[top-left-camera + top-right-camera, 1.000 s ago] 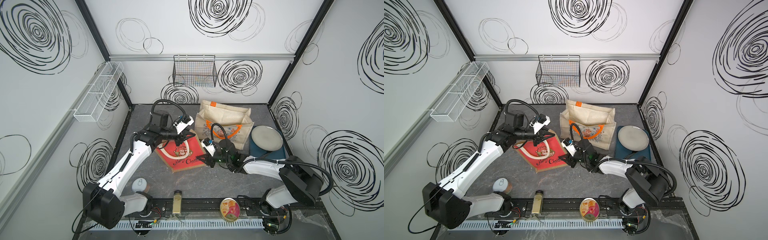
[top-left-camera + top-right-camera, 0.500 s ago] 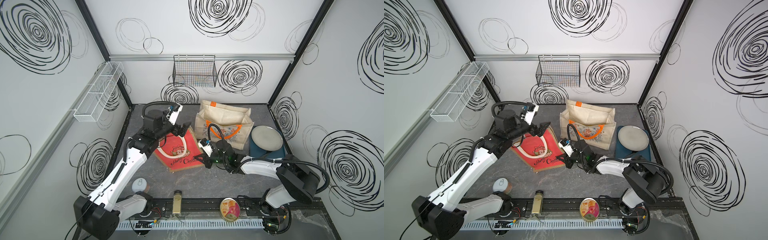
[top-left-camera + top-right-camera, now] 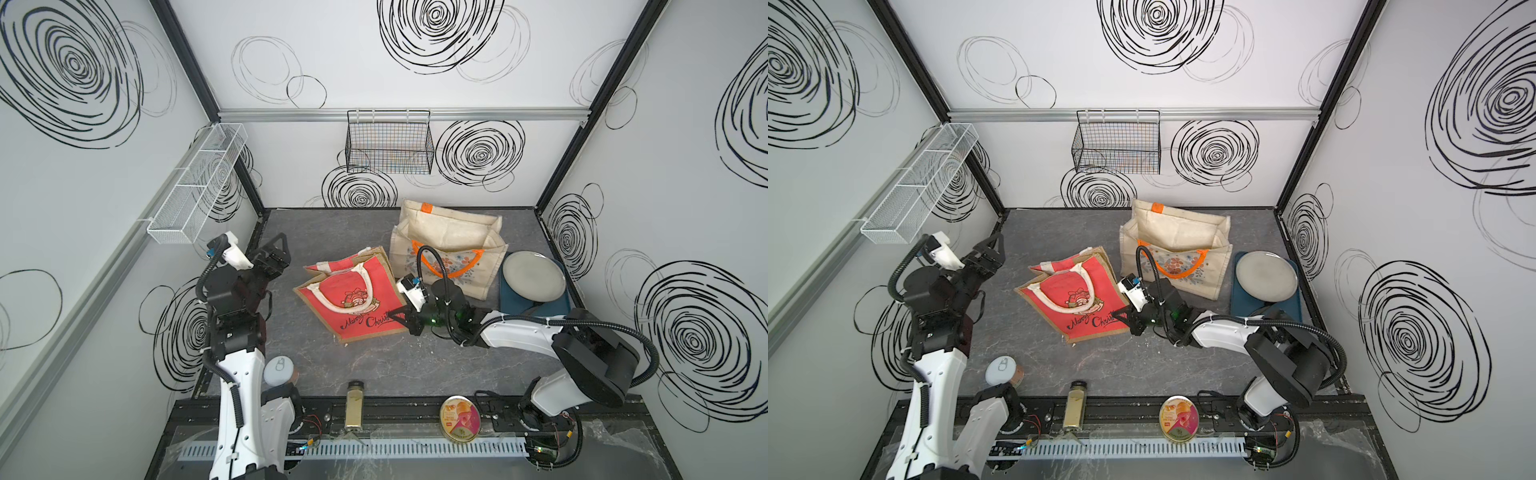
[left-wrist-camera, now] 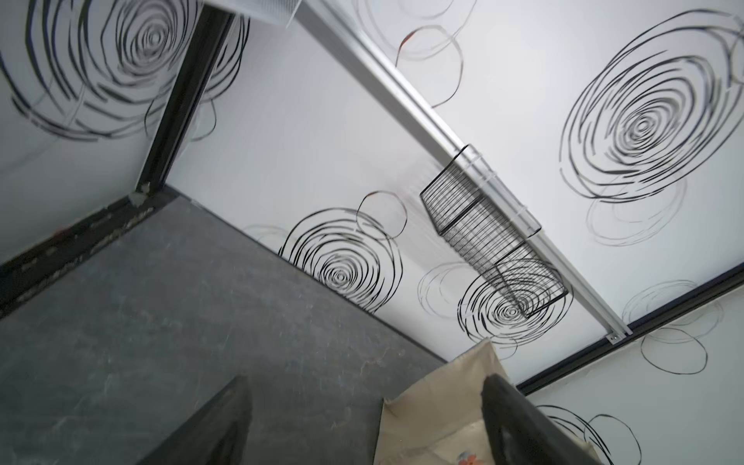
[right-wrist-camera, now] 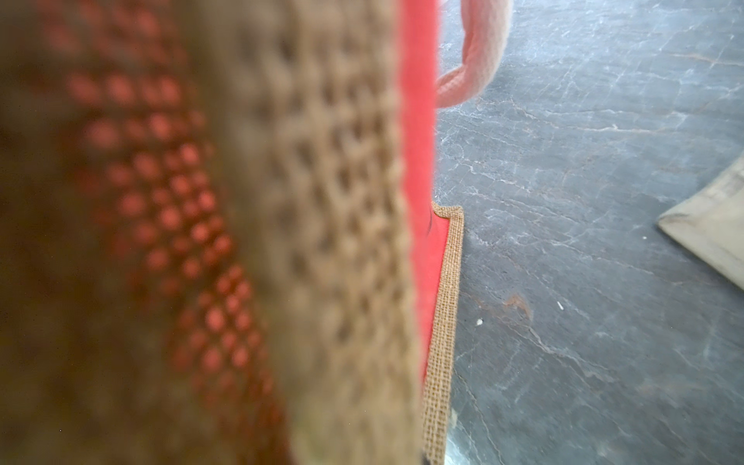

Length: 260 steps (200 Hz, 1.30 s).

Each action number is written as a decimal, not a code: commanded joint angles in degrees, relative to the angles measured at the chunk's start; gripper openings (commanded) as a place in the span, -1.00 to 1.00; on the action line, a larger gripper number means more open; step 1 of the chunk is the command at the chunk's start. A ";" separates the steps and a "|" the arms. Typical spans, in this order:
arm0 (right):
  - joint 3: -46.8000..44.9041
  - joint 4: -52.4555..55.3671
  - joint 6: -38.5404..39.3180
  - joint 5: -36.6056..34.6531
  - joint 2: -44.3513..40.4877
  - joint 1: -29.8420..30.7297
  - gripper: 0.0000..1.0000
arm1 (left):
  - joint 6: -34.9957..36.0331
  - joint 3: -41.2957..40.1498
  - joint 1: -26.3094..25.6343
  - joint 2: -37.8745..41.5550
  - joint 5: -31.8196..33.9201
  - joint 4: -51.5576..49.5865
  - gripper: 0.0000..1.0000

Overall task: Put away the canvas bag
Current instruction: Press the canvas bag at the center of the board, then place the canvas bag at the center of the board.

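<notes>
The red canvas bag [image 3: 353,299] [image 3: 1075,299], trimmed in burlap with white handles, stands leaning on the grey table in both top views. My right gripper [image 3: 405,320] [image 3: 1133,322] is low at the bag's near right edge, shut on that edge. In the right wrist view the bag's burlap weave [image 5: 322,241] fills about the left half of the picture and hides the jaws. My left gripper [image 3: 276,249] [image 3: 990,251] [image 4: 364,386] is raised near the left wall, well clear of the bag, open and empty.
A cream tote [image 3: 449,245] [image 4: 439,414] with orange handles stands open behind the red bag. A grey plate [image 3: 534,276] rests on a blue tray [image 3: 536,309] at the right. A black wire basket [image 3: 388,143] hangs on the back wall. A spice jar [image 3: 355,405], round tin [image 3: 460,417] and can [image 3: 278,370] sit along the front.
My left gripper has opened, let go of the red bag and drawn back left and up. The bag has stayed propped up. The right gripper stayed at the bag's edge.
</notes>
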State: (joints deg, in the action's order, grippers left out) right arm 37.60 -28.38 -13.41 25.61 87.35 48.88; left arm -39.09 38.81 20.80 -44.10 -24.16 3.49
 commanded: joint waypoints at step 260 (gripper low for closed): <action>9.46 5.46 -3.84 6.61 0.71 -2.43 -1.00 | -6.70 -43.08 -27.33 -3.82 12.23 58.38 0.12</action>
State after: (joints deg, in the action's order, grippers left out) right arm 44.38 -22.09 -18.04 29.47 87.72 45.84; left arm -47.42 0.71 -7.31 -46.54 -12.53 56.95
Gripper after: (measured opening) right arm 0.099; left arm 0.584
